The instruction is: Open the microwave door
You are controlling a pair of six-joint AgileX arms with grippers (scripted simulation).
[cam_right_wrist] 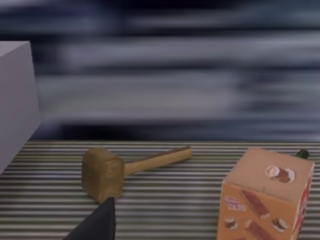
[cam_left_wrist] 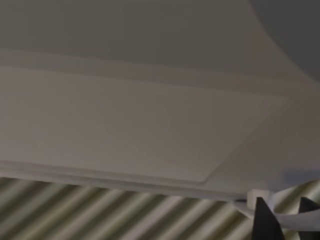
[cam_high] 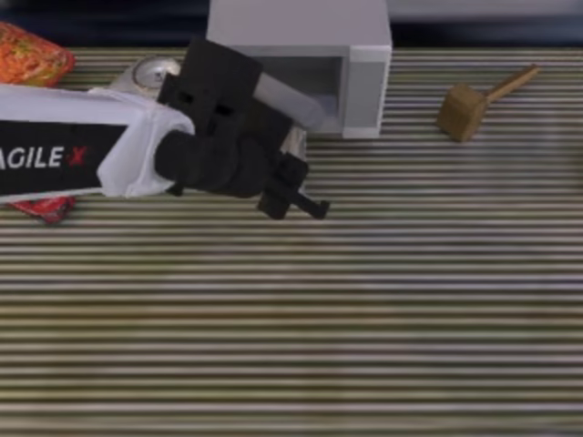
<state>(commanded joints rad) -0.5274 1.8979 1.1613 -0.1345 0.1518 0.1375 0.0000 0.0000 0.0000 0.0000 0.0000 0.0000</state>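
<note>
Microwave door (cam_high: 290,102) stands swung open from the microwave (cam_high: 314,41) at the tabletop's (cam_high: 364,300) far edge, its handle clamped in the left hand (cam_high: 293,146); a wooden mallet (cam_high: 474,105) lies right.

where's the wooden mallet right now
In the top view the wooden mallet lies on the table's right side near the back edge, just right of the microwave, apart from it. The right wrist view shows it beside an orange carton.
</note>
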